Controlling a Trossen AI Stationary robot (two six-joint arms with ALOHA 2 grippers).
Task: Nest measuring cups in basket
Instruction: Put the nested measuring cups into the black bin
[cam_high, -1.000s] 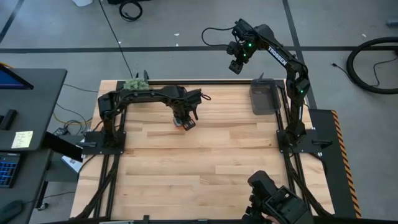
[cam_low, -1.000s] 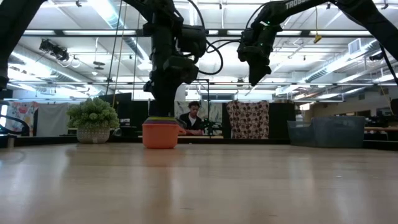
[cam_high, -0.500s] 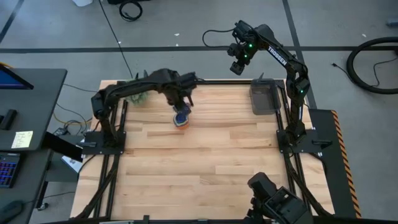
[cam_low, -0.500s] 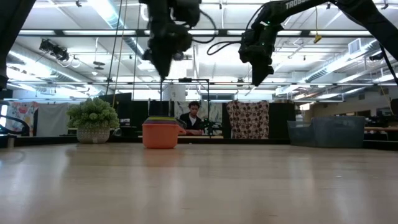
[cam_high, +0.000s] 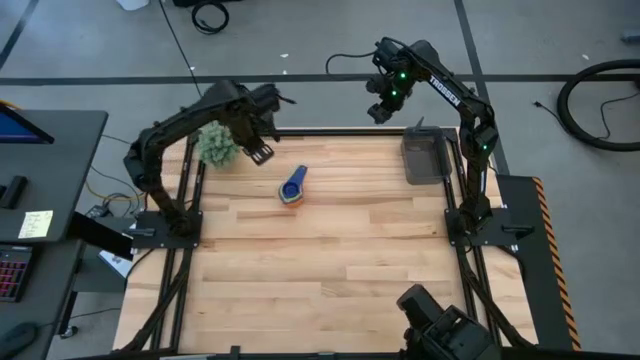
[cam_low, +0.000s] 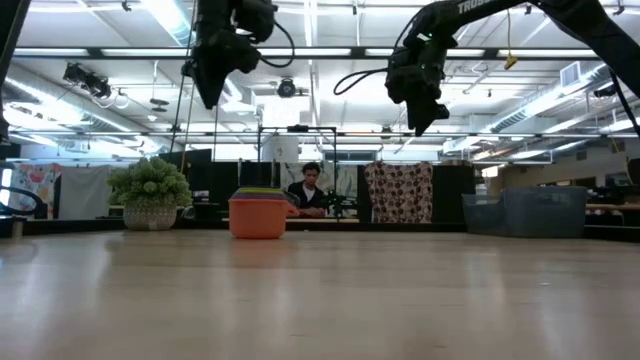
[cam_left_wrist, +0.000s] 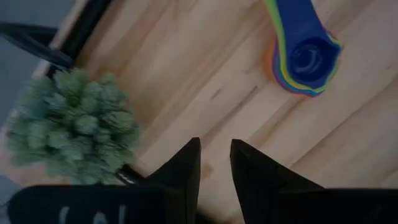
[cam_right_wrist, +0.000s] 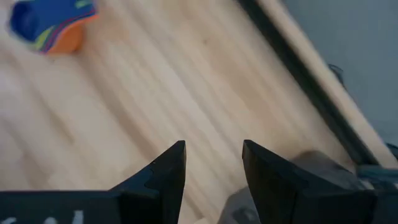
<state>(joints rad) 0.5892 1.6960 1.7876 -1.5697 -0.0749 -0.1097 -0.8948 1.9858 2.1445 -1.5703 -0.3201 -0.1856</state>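
I read the measuring cups (cam_high: 292, 188), nested on the table nearer its far edge than its near one, as light, stiff, slick plastic, best pinched at the stacked handles, which point toward the far right corner. Beyond them my left gripper (cam_high: 259, 152) hangs empty, fingers narrowly apart, by the plant ball (cam_high: 216, 144). Farthest, my right gripper (cam_high: 380, 110) hovers open and empty past the far edge, left of the basket (cam_high: 426, 159).

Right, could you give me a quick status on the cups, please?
Left gripper empty, raised beside the plant ball. Right gripper open, raised off the table's far edge. Nested cups on the table; basket empty.
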